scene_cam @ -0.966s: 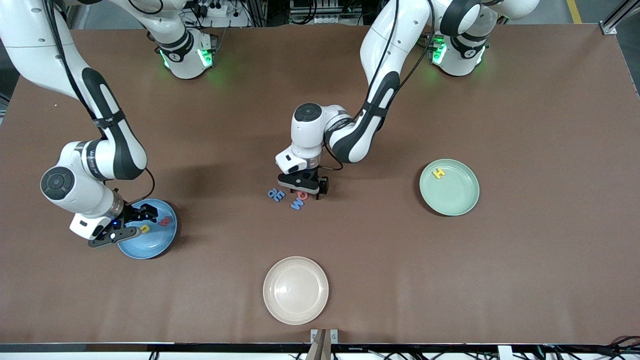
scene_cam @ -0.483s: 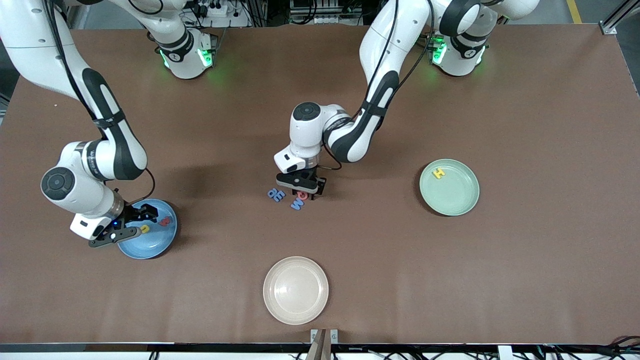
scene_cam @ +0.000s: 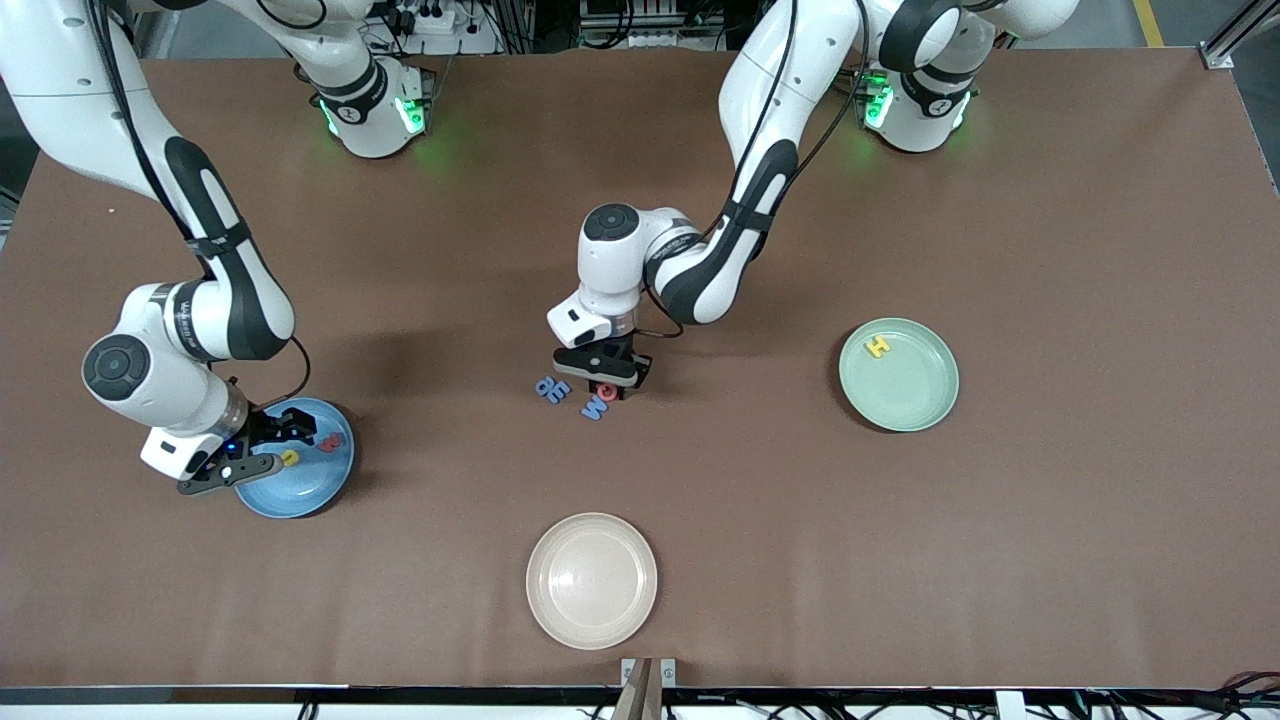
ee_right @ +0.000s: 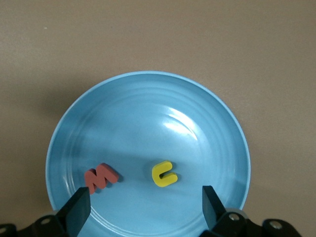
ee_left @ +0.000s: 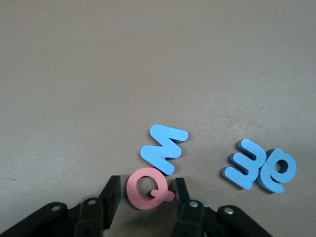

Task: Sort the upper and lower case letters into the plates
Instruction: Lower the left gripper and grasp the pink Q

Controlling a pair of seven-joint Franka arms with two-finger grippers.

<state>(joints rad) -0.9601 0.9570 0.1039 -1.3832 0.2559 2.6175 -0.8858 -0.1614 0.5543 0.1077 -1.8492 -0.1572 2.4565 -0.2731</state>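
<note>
One flat Q between pincer fingers.

1. The blue plate carries a red letter m and a yellow letter c.
2. The pale green plate bears a yellow letter H.
3. The third plate is cream-beige.
4. The letter Q is pink-red.
5. The letter M and the two letters beside it are blue.
6. The table is plain brown.
</note>
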